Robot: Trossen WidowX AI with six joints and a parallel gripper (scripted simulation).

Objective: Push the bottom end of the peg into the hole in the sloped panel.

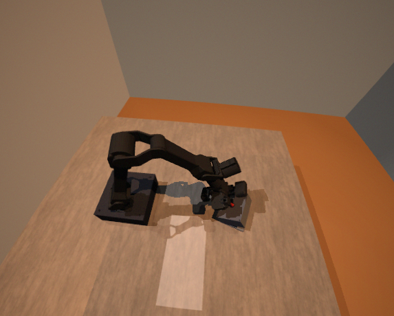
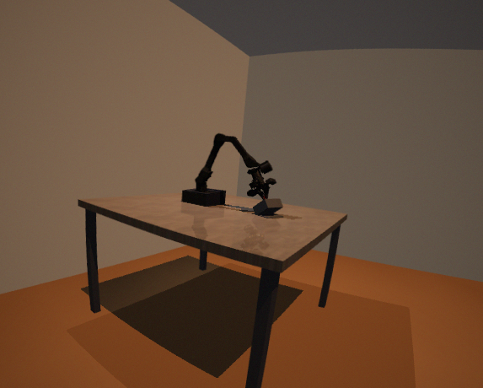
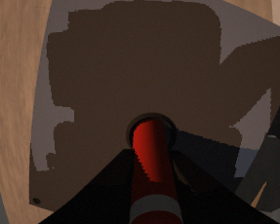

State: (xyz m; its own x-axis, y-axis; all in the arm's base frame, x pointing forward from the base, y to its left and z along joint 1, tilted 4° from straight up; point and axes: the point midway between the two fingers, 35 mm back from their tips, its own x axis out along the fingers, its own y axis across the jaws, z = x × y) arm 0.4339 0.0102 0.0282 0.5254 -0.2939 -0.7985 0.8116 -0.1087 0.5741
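Note:
The red round peg has a pale grey band near its upper part. My gripper is shut on the peg, with its dark fingers on both sides in the wrist view. The grey sloped panel is under the gripper. The peg's lower end is at the round hole, within its dark rim as seen from the wrist. How deep it reaches is hidden. A dark gap shows beside the peg, wider on the right.
The arm's dark base block stands on the wooden table, left of the panel in the top and exterior views. The arm arches over the table between them. Its shadow covers much of the panel's face. Small dark spot marks a panel corner.

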